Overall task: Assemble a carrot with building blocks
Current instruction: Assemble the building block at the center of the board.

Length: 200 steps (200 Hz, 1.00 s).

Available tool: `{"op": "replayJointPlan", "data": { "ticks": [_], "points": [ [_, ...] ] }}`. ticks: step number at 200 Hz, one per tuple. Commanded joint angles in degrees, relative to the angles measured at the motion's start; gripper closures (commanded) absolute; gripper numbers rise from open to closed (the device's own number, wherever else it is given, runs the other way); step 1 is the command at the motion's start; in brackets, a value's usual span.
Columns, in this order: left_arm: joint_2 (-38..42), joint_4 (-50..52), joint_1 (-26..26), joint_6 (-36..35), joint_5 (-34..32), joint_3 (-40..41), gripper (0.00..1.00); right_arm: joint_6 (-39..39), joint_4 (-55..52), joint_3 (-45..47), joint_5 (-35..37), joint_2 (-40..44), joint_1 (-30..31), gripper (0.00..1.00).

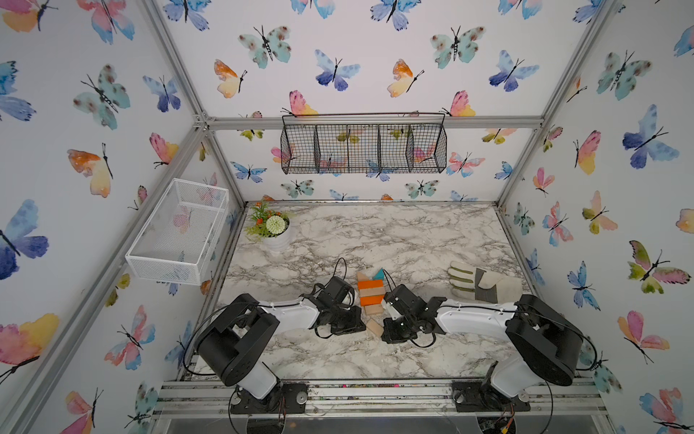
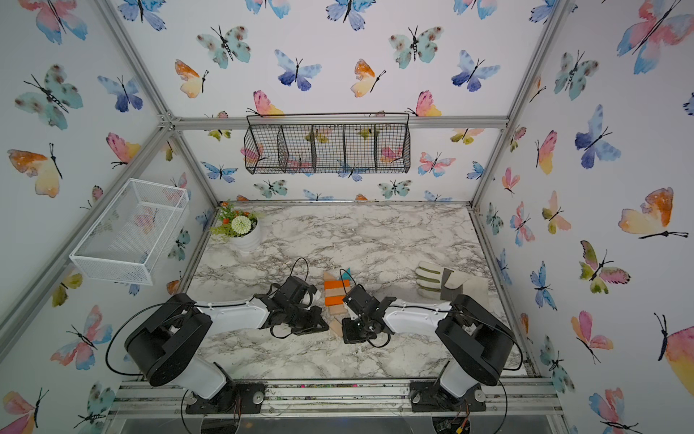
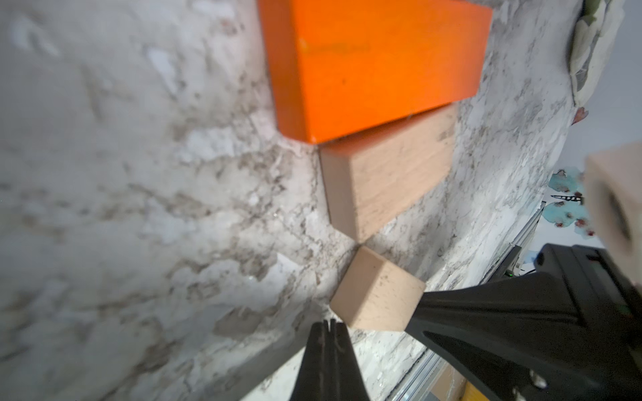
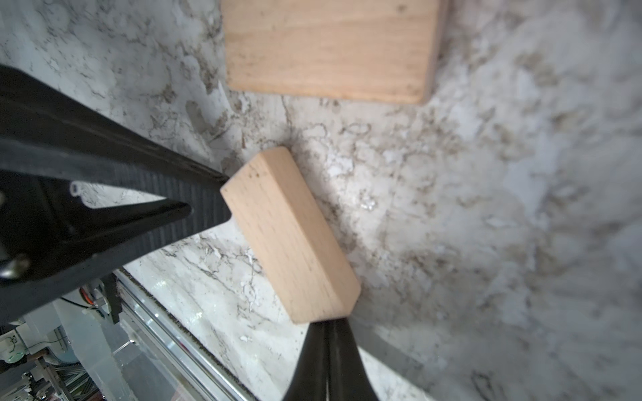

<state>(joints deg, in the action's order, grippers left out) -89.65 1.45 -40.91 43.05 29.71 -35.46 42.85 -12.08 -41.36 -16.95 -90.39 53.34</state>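
Note:
In both top views the carrot (image 1: pixel 371 293) lies mid-table: orange and tan bars in alternation, with a tan and a teal triangle (image 1: pixel 379 273) at the far end. Its near tan block (image 3: pixel 385 173) sits against an orange bar (image 3: pixel 375 66). A small tan block (image 1: pixel 374 327) lies skewed just in front of the row, one corner near it. My left gripper (image 3: pixel 328 324) is shut, its tips at one end of that small block (image 3: pixel 377 290). My right gripper (image 4: pixel 328 323) is shut too, with its tips touching the other end of the block (image 4: pixel 290 236). Neither holds anything.
A grey-and-cream work glove (image 1: pixel 484 283) lies behind the right arm. A white pot of flowers (image 1: pixel 274 229) stands at the back left corner. A white mesh basket (image 1: pixel 180 229) hangs on the left wall and a black wire basket (image 1: pixel 364 146) on the back wall.

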Motion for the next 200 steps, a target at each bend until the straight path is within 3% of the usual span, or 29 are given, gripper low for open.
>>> {"op": "replayJointPlan", "data": {
  "ticks": [1,200],
  "points": [
    [-0.71,-0.65,-0.46,0.64,-0.66,-0.15,1.00,-1.68,-1.66,0.00,0.51,-1.18,-1.51,0.96],
    [-3.52,-0.41,-0.80,-0.75,1.84,-2.60,1.00,-8.48,-5.93,-8.55,0.69,-6.66,-8.22,0.98]
  ]
}}
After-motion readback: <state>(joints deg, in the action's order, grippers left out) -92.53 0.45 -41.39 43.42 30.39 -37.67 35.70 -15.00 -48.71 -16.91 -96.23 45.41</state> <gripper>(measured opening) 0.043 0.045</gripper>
